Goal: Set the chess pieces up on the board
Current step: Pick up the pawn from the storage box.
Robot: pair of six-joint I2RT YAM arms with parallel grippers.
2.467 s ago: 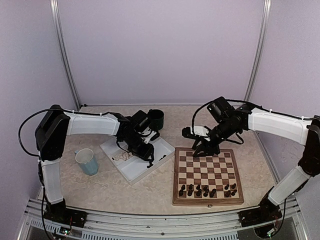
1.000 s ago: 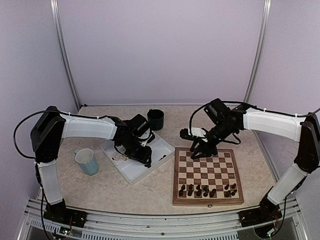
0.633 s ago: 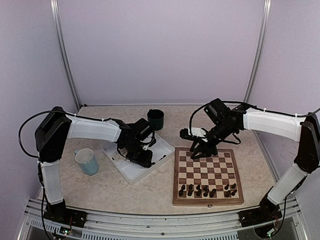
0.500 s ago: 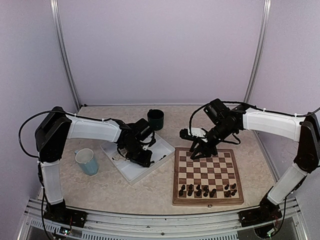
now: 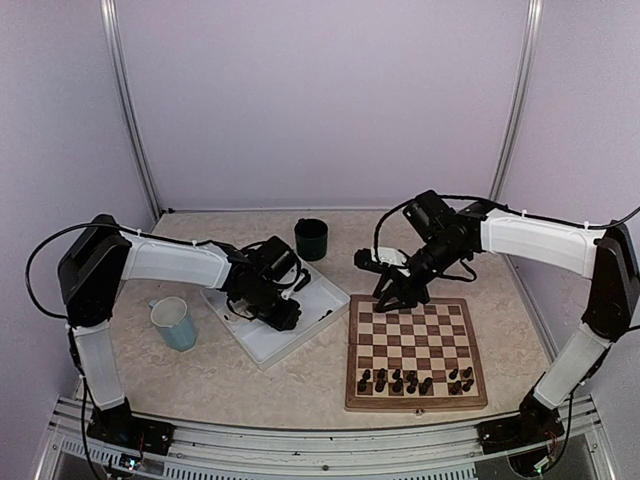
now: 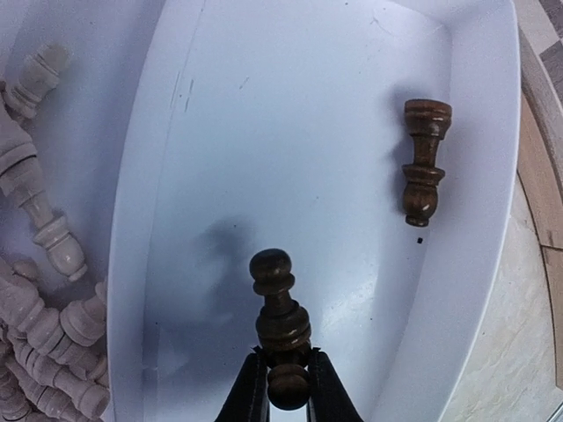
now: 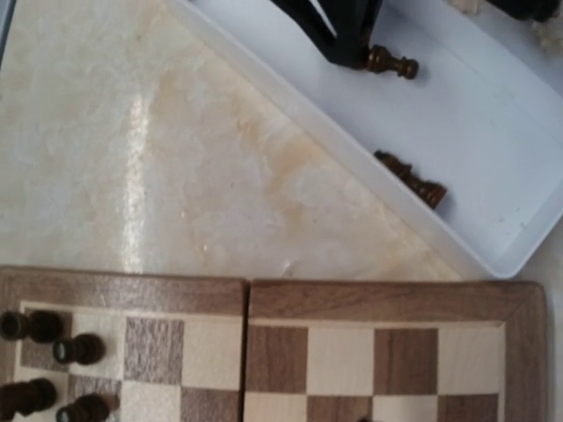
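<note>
- Overhead, shows the left gripper (image 5: pixel 283 318) low in the tray (image 5: pixel 262 345), left of the board (image 5: pixel 415 402); hides its fingertips and any catch under the wrist.
- Puts dark men (image 5: pixel 412 381) on the board's two near ranks, too small to tell by type.
- Sets the right gripper (image 5: pixel 392 292) over the board's far left corner; cannot tell from here whether clenched or released.
- Also takes in a blue cup (image 5: pixel 175 323) left of the tray and a black cup (image 5: pixel 311 239) behind it.
- Next, at the left wrist, catches the fingers (image 6: pixel 251 396) clenched on the base of a dark pawn (image 6: pixel 278 308), in the tray compartment nearer the board.
- Finds a second dark piece (image 6: pixel 423 163) lying apart from it, near the right-hand wall.
- Crops the heap of pale pieces (image 6: pixel 44 264) in the other compartment at the frame edge.
- Lastly, at the right wrist, leaves its own fingers out of frame, so no telling there either.
- Looks down on the board's corner, with a few dark men cut off at lower left.
- Cuts the left gripper off at the top, pawn sticking out sideways; blurs the second dark piece.
</note>
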